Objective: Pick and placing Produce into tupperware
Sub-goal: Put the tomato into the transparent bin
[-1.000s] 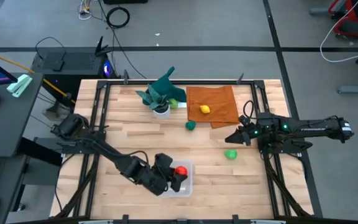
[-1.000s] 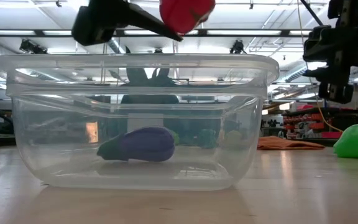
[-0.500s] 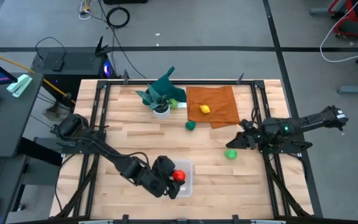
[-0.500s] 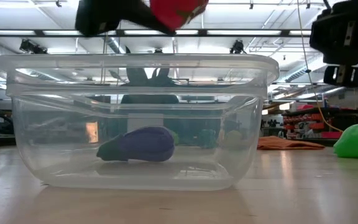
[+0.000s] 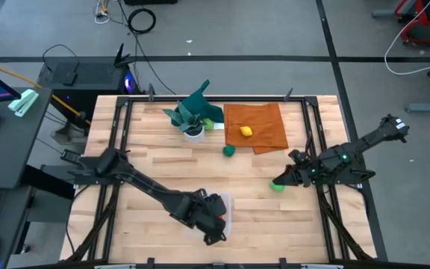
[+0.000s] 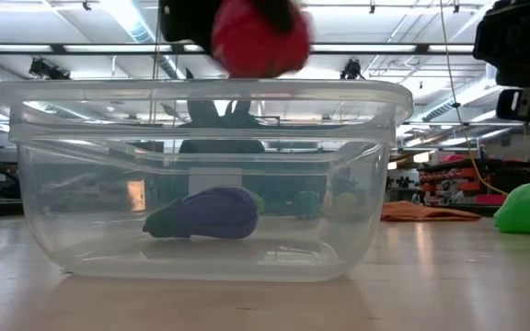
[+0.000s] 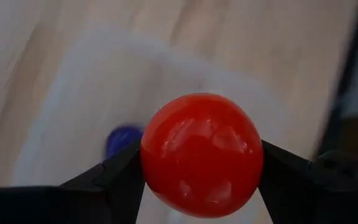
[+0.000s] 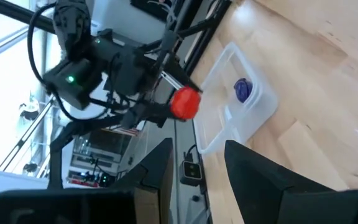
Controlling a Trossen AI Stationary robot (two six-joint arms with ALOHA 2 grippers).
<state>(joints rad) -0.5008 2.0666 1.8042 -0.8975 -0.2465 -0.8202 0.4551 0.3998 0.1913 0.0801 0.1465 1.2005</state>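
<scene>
The clear tupperware [image 5: 227,200] [image 6: 366,184] sits near the table's near edge with the purple produce [image 6: 205,213] [image 7: 122,140] lying on its floor. My left gripper [image 5: 215,223] [image 7: 201,180] hangs over it, shut on the red produce [image 6: 258,41] [image 7: 201,152]. The light green produce [image 5: 276,185] [image 6: 527,207] rests on the bare wood at the right. My right gripper [image 5: 281,180] [image 8: 197,168] is partly open, high above it. The dark green produce [image 5: 230,150] lies mid-table. The yellow produce [image 5: 245,131] lies on the orange cloth. My left gripper pinches the red produce across its round middle [image 7: 160,162], with one finger [image 7: 120,180] on each side. The fingers come from above, slanting down. The produce is lifted clear above the tupperware's rim [image 6: 201,92], over the open box.
A teal-leaved plant in a white pot [image 5: 192,119] stands at the far side, next to the orange-brown cloth [image 5: 256,123]. Dark metal rails [image 5: 118,134] run along the table's edges. Bare wood lies between the tupperware and the light green produce.
My left gripper has swung toward the near edge and tipped more steeply down, carrying the red produce lower over the tupperware. My right gripper has moved toward the near edge and up.
</scene>
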